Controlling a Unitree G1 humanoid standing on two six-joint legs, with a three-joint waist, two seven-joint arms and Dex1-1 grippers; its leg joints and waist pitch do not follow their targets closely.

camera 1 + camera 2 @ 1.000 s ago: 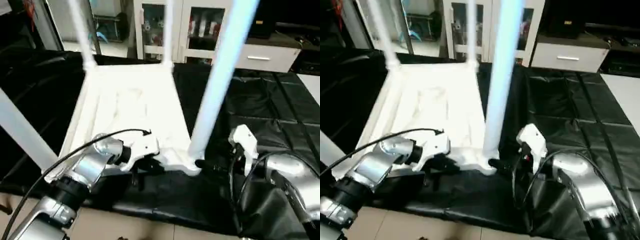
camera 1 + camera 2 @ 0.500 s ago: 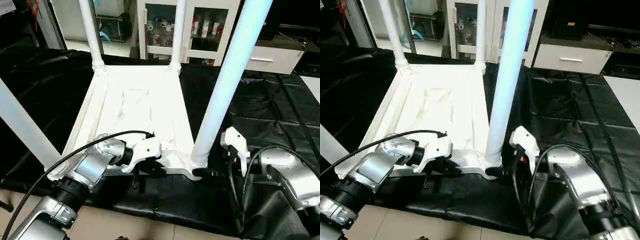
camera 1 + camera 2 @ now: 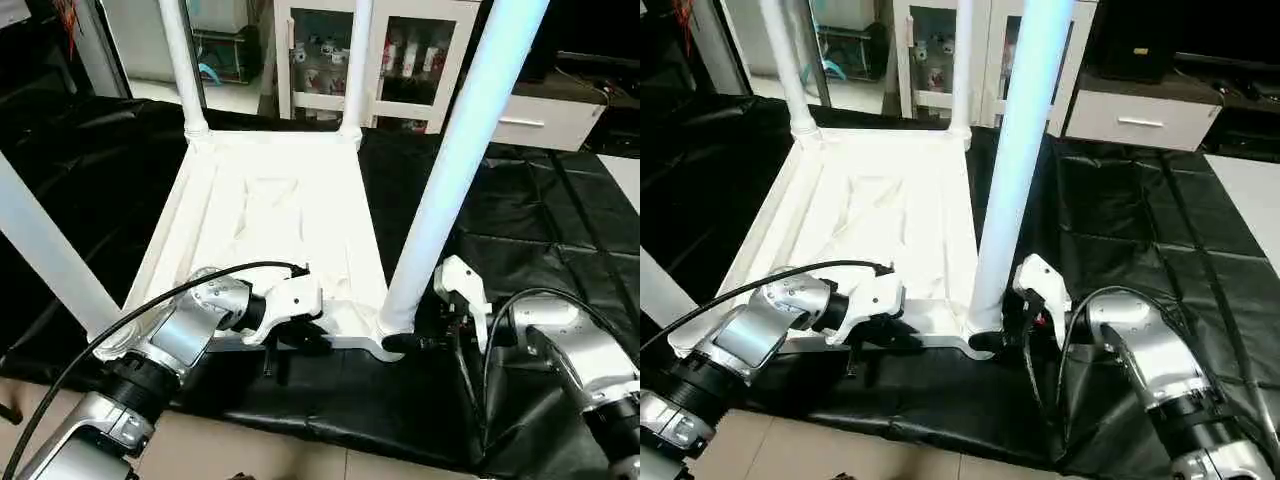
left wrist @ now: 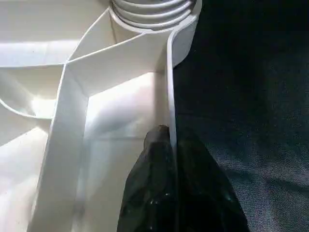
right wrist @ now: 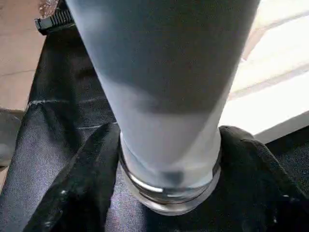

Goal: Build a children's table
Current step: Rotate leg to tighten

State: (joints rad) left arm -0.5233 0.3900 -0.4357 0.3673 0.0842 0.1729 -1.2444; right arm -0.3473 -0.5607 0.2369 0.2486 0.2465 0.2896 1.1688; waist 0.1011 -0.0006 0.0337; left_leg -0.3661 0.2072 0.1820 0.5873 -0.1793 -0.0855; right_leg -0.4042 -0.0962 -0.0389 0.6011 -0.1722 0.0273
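The children's table lies upside down on the black cover, its white tabletop (image 3: 270, 220) showing the ribbed underside. Legs stand up from its corners: far left (image 3: 180, 60), far right (image 3: 355, 60), near left (image 3: 45, 250) and near right (image 3: 450, 190). My left gripper (image 3: 290, 345) is shut on the tabletop's near rim (image 4: 170, 87), one finger on each side of the thin wall. My right gripper (image 3: 405, 343) sits at the base of the near right leg (image 5: 164, 72), its black fingers (image 5: 91, 164) pressed against both sides just above the corner socket.
The black-covered worktable (image 3: 540, 200) stretches to the right and behind. A white glass-door cabinet (image 3: 400, 60) and a white drawer unit (image 3: 545, 115) stand beyond it. Tan floor (image 3: 250, 450) shows past the near table edge, under my forearms.
My right gripper has slid in toward the near right leg's base and its fingers have narrowed around it. The left gripper keeps its hold on the rim. The camera has shifted.
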